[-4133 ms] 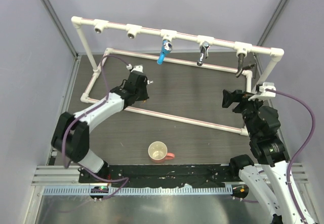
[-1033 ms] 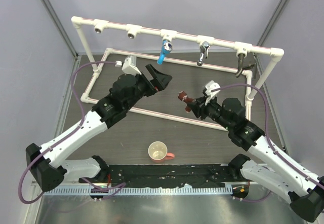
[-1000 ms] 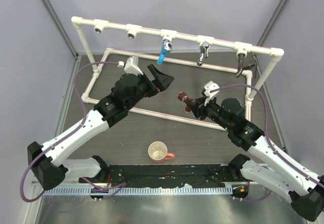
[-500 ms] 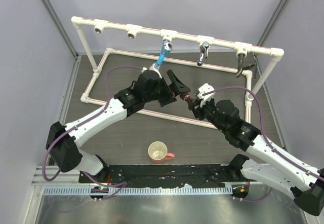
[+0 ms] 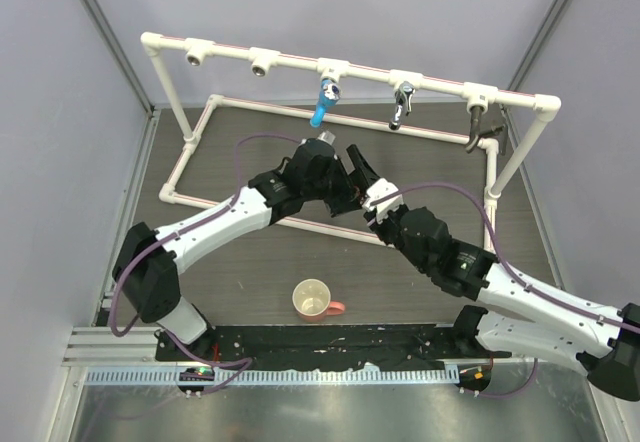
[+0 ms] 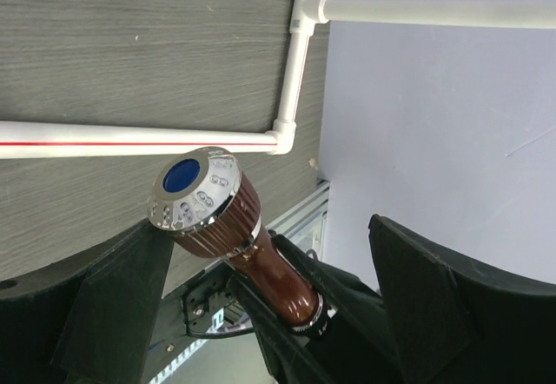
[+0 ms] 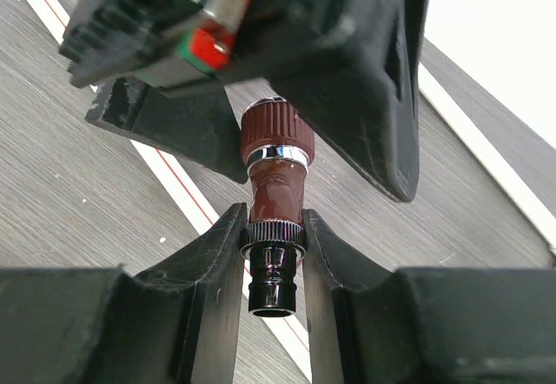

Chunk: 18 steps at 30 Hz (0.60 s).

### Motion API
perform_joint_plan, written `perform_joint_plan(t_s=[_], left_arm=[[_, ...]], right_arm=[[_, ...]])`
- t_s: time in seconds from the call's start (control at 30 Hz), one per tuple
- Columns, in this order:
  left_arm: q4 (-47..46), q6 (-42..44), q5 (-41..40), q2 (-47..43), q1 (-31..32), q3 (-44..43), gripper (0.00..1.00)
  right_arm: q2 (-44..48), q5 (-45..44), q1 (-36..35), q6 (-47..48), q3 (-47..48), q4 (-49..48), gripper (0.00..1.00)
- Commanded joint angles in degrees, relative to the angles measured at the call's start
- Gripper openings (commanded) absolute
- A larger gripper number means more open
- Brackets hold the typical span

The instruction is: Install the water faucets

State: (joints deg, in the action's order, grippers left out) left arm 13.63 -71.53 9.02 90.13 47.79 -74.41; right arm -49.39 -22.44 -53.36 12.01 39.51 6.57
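My right gripper (image 7: 274,243) is shut on the copper-coloured water faucet (image 7: 276,184), clamping its knurled collar, with the ribbed head pointing away. My left gripper (image 6: 265,228) is open, and its wide jaws stand either side of that faucet (image 6: 228,228). The chrome end with a blue cap lies close to one finger (image 6: 113,301). From above, both grippers meet mid-table: left gripper (image 5: 355,177), right gripper (image 5: 368,205), the faucet hidden between them. A blue faucet (image 5: 321,105), a chrome one (image 5: 401,105) and a dark one (image 5: 475,127) hang from the raised white pipe rail (image 5: 300,62).
Two bare tee sockets (image 5: 196,54) (image 5: 263,61) sit at the rail's left end. A rectangular white pipe frame (image 5: 300,224) lies on the dark table under both arms. A cream cup (image 5: 313,300) stands near the front edge.
My left arm has swung right and brought its open jaws around the faucet. My right arm has moved left and slightly toward the front, and its gripper has shut on the faucet.
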Motion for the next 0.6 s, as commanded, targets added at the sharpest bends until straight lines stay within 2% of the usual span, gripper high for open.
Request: perform_joint_plan(t_s=[0.0,0.1,0.3,0.43,0.57], left_arm=[[-0.3,-0.8,2.8,1.2,0.2,-2.1,0.96],[-0.6,-0.9,4.1,2.0,0.2,-2.1,0.93],[-2.2,-1.0,6.3,2.2,0.2,-1.9,0.76],[-3.8,-1.2,7.3,1.4,0.2,-1.1,0.57],[-5.3,-1.3,7.6,0.1,0.2,-0.6,0.45]], right_arm=[[-1.2,-10.8,-3.9,4.2,1.6,-3.3,0.01],[-2.0,-13.5,-5.8,5.6,1.5,-4.5,0.01],[-4.1,-15.6,-7.3,6.7,1.5,-5.3,0.01],[-5.8,-15.9,-7.6,7.1,1.6,-6.0,0.01],[-7.9,-15.5,-7.6,7.1,2.1,-5.8,0.01]])
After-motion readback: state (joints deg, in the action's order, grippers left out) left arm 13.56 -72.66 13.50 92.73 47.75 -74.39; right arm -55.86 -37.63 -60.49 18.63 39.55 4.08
